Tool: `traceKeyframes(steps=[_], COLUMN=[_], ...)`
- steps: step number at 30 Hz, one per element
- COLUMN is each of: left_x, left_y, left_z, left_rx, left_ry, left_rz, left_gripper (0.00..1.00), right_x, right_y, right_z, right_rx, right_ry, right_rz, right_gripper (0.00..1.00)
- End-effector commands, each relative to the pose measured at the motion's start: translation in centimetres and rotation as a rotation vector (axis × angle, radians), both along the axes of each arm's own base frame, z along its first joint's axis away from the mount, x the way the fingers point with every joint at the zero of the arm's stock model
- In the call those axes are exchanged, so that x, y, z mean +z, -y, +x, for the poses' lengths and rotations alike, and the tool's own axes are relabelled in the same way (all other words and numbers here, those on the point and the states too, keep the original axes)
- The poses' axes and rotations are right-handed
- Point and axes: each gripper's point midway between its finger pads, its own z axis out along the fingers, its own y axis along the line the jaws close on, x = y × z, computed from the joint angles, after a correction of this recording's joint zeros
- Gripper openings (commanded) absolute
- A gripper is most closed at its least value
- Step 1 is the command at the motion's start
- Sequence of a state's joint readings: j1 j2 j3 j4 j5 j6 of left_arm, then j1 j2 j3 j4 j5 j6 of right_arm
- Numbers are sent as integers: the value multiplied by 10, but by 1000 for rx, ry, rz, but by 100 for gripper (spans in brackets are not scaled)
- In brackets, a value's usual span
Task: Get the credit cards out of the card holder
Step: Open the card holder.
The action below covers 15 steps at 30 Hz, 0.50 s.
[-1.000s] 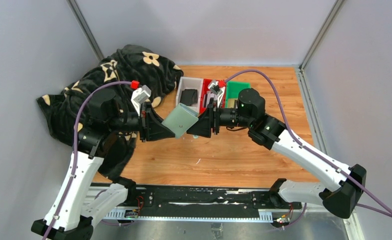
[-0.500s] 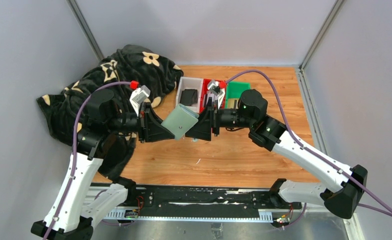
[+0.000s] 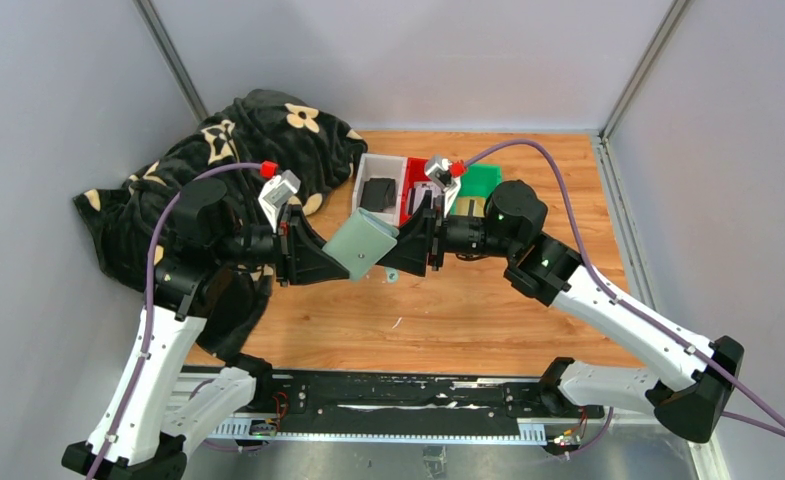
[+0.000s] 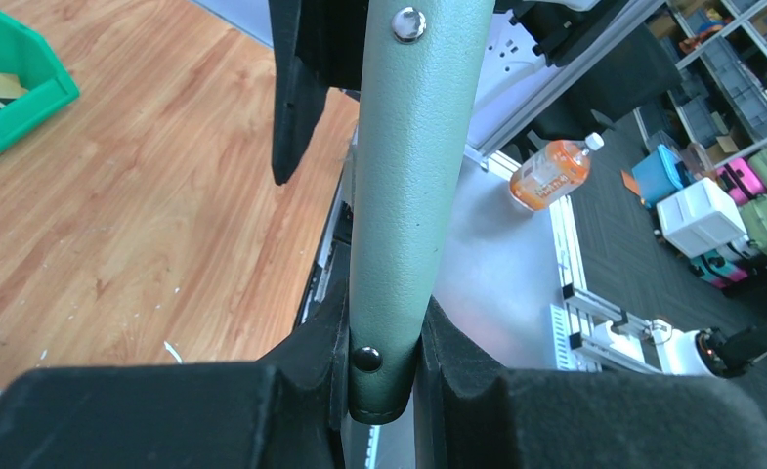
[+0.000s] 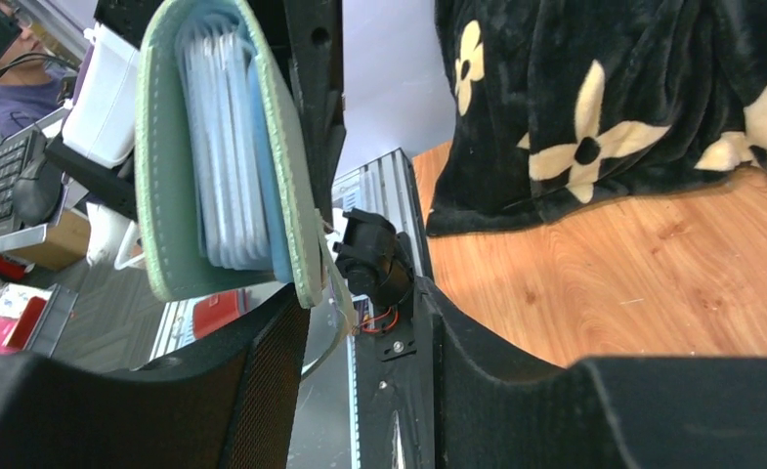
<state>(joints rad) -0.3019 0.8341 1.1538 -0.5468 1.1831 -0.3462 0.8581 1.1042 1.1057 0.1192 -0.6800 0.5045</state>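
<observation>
Top external view had the card holder (image 3: 361,246) aloft over the worktop (image 3: 468,310), slung between both arms; left hand (image 4: 384,366) was clenched on one edge of it; right hand (image 5: 360,298) sat with fingers parted at the far edge, gripping nothing; credit cards couldn't be told from the pale slots inside; the risk, I'd say: a hard tug on a flap twists the holder out of that narrow pinch, and down it drops.

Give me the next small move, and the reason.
Probably close the right gripper on one cover of the card holder and peel it open: the left gripper clamps the opposite edge, the covers lie together, and the right jaws stand open at the sleeve side.
</observation>
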Motion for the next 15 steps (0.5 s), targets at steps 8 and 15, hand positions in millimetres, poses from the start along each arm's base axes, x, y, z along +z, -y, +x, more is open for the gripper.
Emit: traceKeyframes(steps=[8,15], left_x=[9,1], left_y=[-2,-3], left_z=[-14,-8], left_rx=[-55,-18], left_ry=[31,53], left_rz=[-28,7], left_gripper=[0,61], right_x=[38,33], right_y=[-20,-27], right_z=[-15,-18], right_rx=[65,51], right_ry=[66,68], right_rz=[109,87], right_gripper=[49,23])
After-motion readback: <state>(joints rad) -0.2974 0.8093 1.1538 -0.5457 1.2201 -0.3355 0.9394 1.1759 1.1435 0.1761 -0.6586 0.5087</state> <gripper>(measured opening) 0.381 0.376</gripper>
